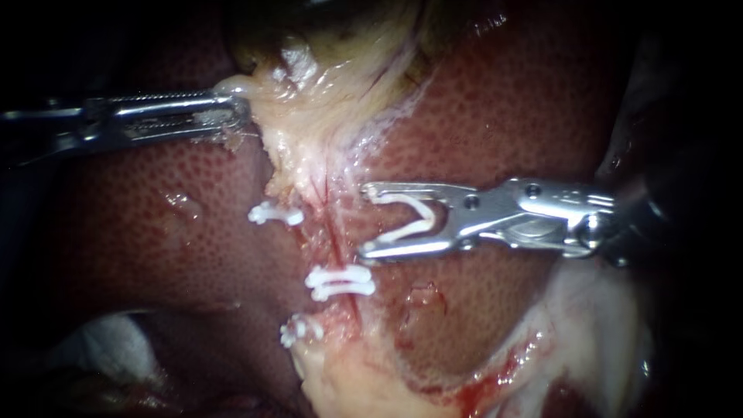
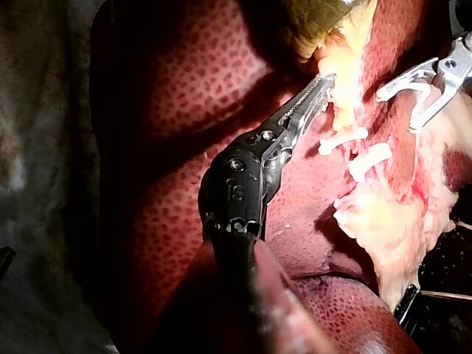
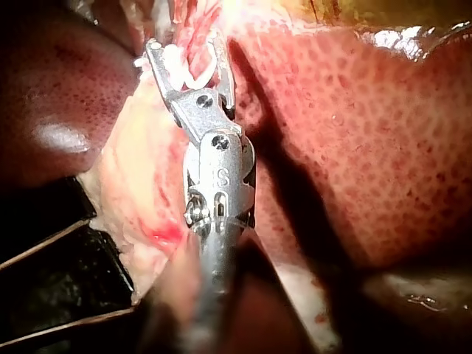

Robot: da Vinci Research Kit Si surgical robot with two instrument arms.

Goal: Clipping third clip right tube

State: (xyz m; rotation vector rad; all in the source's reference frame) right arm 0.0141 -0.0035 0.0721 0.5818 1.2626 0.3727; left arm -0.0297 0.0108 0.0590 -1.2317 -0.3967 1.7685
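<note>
Endoscope view: clip (image 1: 427,219) within right instrument (image 1: 365,220)

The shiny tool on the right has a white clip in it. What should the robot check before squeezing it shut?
1. Clip loaded: the right instrument holds the loaded clip, spread open: ok.
2. Tube inside the clip: the reddish tube looks beside the clip's ends in the endoscope view, yet tissue seems to lie between them in the right wrist view: cannot tell.
3. Tissue held: the left instrument is shut on pale tissue: ok.
4. Clear of other clips: the upper clip, middle clip and lower clip sit apart from the loaded one: ok.
</note>
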